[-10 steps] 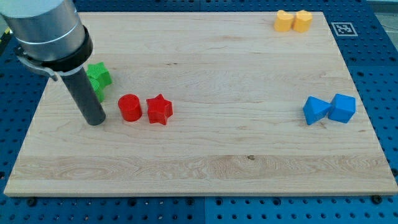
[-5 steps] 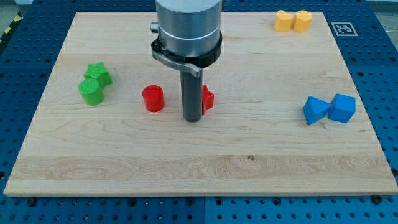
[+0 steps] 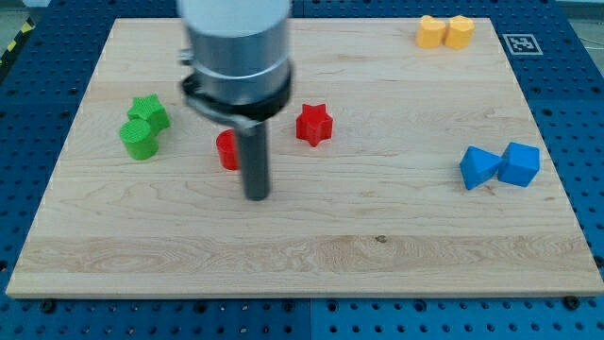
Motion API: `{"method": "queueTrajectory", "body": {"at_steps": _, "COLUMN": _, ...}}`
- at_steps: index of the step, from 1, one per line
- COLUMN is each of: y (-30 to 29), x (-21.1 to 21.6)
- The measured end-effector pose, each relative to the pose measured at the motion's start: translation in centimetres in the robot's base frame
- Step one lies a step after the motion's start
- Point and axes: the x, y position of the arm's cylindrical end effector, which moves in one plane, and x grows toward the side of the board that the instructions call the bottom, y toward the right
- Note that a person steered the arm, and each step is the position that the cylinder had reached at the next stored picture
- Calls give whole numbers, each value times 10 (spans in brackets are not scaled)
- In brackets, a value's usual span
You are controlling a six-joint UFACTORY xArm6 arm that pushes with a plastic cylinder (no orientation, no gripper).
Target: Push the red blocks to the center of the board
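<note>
A red star block (image 3: 314, 125) lies near the middle of the wooden board (image 3: 377, 236). A red cylinder block (image 3: 226, 149) stands to its left, partly hidden behind my rod. My tip (image 3: 257, 195) rests on the board just below and right of the red cylinder, and below and left of the red star. The rod looks blurred from motion.
A green star (image 3: 150, 111) and a green cylinder (image 3: 139, 138) sit at the view's left. Two yellow blocks (image 3: 445, 32) sit at the top right. Two blue blocks (image 3: 500, 165) sit at the right edge.
The red blocks moved right toward the middle over the last second, the star farther right and up. My tip has since moved back left, from beside the star to beside the cylinder.
</note>
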Motion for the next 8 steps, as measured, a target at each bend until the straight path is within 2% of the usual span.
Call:
{"method": "queueTrajectory", "body": {"at_steps": 1, "y": -60, "x": -9}}
{"method": "queueTrajectory", "body": {"at_steps": 2, "y": -59, "x": -45}}
{"method": "queueTrajectory", "body": {"at_steps": 4, "y": 19, "x": -64}}
{"method": "queueTrajectory", "body": {"at_steps": 6, "y": 4, "x": -33}}
{"method": "queueTrajectory", "body": {"at_steps": 8, "y": 34, "x": -82}}
